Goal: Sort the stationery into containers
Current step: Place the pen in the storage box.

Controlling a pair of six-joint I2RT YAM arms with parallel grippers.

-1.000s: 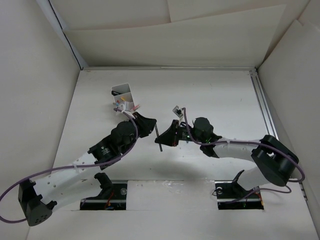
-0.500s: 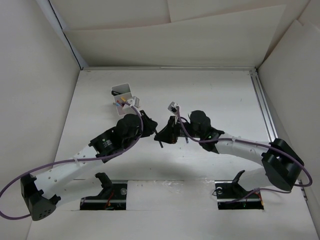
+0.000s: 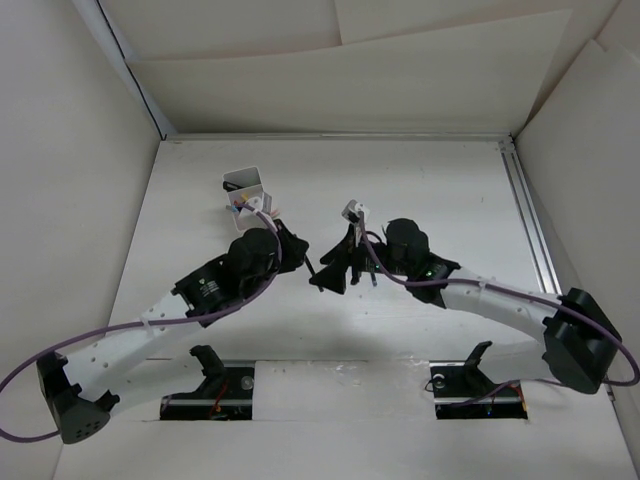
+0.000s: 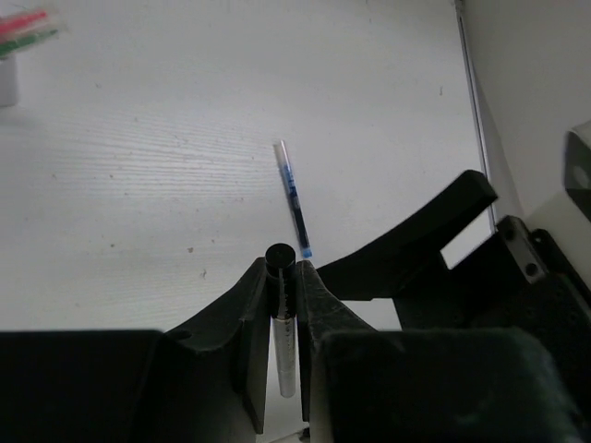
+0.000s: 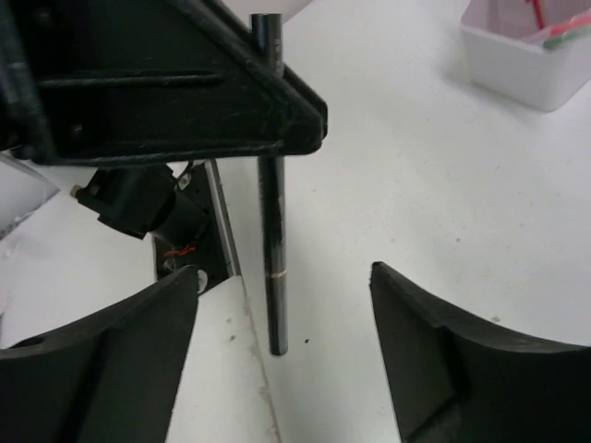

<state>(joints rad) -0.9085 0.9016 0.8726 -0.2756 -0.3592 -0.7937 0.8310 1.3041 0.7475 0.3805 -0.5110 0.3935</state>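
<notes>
A dark grey pen (image 4: 282,305) stands upright between the fingers of my left gripper (image 4: 281,277), which is shut on it. In the right wrist view the same pen (image 5: 274,231) hangs down from the left gripper's fingers (image 5: 203,101), between the spread fingers of my right gripper (image 5: 282,277), which is open and not touching it. From above, the left gripper (image 3: 303,257) and right gripper (image 3: 330,272) meet at the table's middle. A blue pen (image 4: 293,196) lies on the table beyond. The white container (image 3: 245,190) stands at the back left, holding red and green stationery (image 4: 28,26).
White walls close in the table on three sides. A metal rail (image 3: 530,220) runs along the right edge. The arm bases (image 3: 220,380) sit at the near edge. The container's corner (image 5: 526,55) shows at the top right of the right wrist view.
My right gripper has opened and let go of the dark pen. The left gripper has shut on it and now holds it alone. Both arms have stayed in about the same place.
</notes>
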